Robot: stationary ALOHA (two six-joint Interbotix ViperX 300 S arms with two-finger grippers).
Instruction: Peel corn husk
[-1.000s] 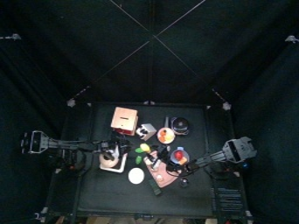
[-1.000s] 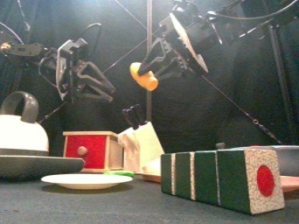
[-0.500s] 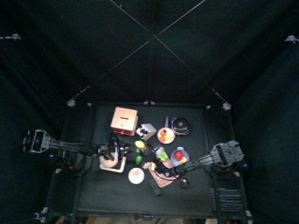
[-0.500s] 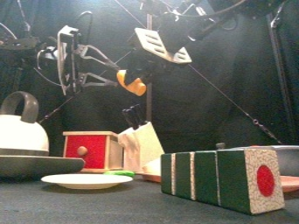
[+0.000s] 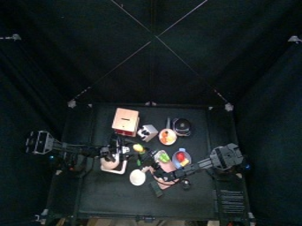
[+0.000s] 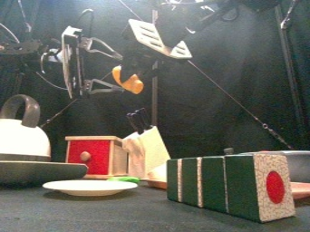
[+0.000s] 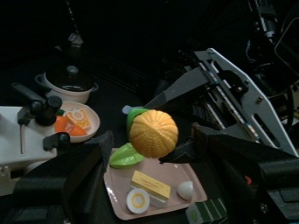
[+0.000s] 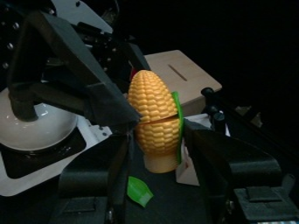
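A yellow corn cob (image 8: pixel 156 109) hangs in the air above the table, and my right gripper (image 8: pixel 158 147) is shut on its lower end. One narrow strip of green corn husk (image 8: pixel 177 103) still clings to its side. In the left wrist view the cob (image 7: pixel 153 133) shows end-on, with a green husk leaf (image 7: pixel 126 156) at its lower edge. My left gripper (image 7: pixel 149 149) is open, its jaws wide apart on either side of the cob's tip. The front view has the cob (image 6: pixel 129 82) between the left gripper (image 6: pixel 109 72) and the right gripper (image 6: pixel 151 45).
A white kettle (image 6: pixel 18 127), a red box (image 6: pixel 94 156), a white plate (image 6: pixel 87 188) and a green-and-red striped block (image 6: pixel 230 186) stand below. A pink tray (image 7: pixel 117 179) holds food pieces. An orange box (image 5: pixel 124 118) sits at the back.
The right gripper has carried the cob to the left, up to the left gripper. The left gripper's jaws have spread wider around the cob's end.
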